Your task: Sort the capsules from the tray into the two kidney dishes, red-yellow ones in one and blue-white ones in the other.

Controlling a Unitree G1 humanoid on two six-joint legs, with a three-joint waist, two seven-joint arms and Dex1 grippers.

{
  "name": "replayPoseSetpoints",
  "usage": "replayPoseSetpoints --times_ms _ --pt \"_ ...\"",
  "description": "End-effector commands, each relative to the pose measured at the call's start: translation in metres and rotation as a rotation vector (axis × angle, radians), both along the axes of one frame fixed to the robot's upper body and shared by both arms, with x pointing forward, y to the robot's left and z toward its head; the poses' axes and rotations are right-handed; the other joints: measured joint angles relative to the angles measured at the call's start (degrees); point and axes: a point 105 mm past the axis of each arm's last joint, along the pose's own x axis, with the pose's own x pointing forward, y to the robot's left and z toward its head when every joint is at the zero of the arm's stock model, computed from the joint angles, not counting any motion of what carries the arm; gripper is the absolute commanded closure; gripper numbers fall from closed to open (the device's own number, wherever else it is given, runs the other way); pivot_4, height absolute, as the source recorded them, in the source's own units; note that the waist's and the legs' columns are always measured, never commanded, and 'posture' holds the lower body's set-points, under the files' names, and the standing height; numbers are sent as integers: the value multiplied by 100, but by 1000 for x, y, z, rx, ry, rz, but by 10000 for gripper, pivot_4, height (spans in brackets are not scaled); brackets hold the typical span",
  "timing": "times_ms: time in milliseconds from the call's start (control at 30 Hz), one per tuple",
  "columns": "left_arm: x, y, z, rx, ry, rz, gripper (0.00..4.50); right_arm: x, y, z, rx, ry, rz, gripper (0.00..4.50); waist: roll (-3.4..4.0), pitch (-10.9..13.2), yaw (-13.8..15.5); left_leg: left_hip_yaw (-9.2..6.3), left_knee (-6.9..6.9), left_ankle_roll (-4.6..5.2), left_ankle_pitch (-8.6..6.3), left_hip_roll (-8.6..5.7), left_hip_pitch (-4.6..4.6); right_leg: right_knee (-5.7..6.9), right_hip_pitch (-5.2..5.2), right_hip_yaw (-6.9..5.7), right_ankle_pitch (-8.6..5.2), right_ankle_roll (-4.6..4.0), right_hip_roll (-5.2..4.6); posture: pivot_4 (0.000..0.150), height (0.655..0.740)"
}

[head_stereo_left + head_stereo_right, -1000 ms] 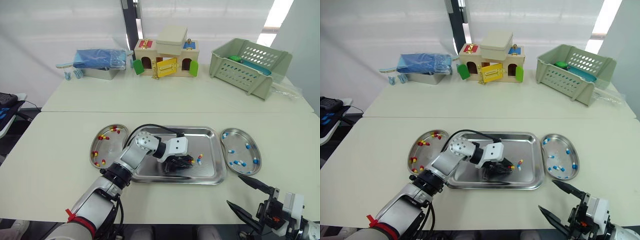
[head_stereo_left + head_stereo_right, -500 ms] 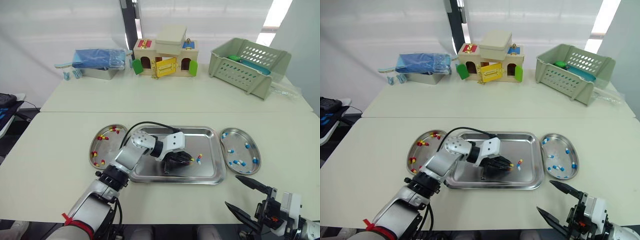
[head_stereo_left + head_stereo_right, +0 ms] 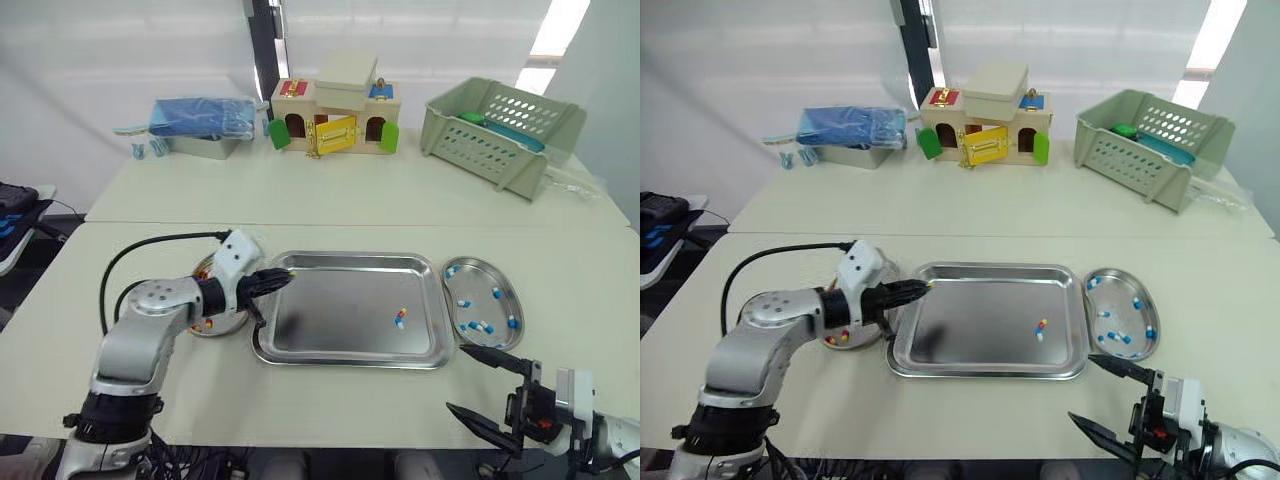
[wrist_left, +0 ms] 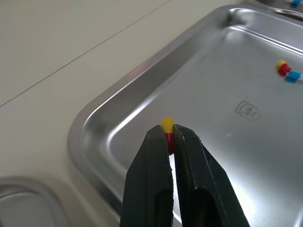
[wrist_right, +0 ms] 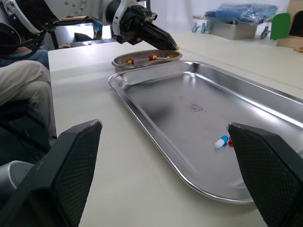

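My left gripper (image 3: 288, 272) hovers over the steel tray's (image 3: 340, 330) far left corner, shut on a red-yellow capsule (image 4: 166, 124) whose yellow end pokes out past the fingertips. One red-yellow capsule (image 3: 401, 313) and one blue-white capsule (image 3: 399, 323) lie together on the tray's right side. The left kidney dish (image 3: 207, 327), partly hidden behind my left arm, holds red-yellow capsules. Several blue-white capsules lie in the right kidney dish (image 3: 480, 283). My right gripper (image 3: 455, 378) is open and empty, low near the table's front edge, short of the tray's right front corner.
At the back of the table stand a wooden toy house (image 3: 333, 118), a green basket (image 3: 500, 130) and a tin with a blue pack (image 3: 200, 120). A black cable (image 3: 150, 250) arcs over my left arm. A person's leg (image 5: 19, 90) shows beyond the table's left side.
My left gripper has pulled back from the middle of the tray to its far left corner, carrying a red-yellow capsule. The right gripper has stayed where it was, open.
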Motion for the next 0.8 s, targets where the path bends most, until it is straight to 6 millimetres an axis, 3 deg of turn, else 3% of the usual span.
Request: replayPoseSetpoints --times_ms 33,300,533,800 --pt "-3 38 11 17 -68 157 44859 5 2 4 23 -10 33 0 0 0 -1 -1 -1 0 0 1 0 0 -1 -1 0 0 0 1500 7400" --pt "-9 82 3 13 -61 334 44859 12 2 5 15 -15 71 0 -1 0 11 0 -2 0 0 0 0 0 -2 -2 0 0 -3 1500 7400" --pt "-13 86 -7 25 -42 345 44859 13 -1 6 21 -2 56 0 -1 0 2 1 -2 0 0 0 0 0 -3 -1 0 0 -3 1500 7400" --pt "-15 85 -15 36 -14 329 21935 21 -2 13 19 -14 54 0 -1 0 2 1 -2 0 0 0 0 1 -3 -1 0 0 -3 1500 7400"
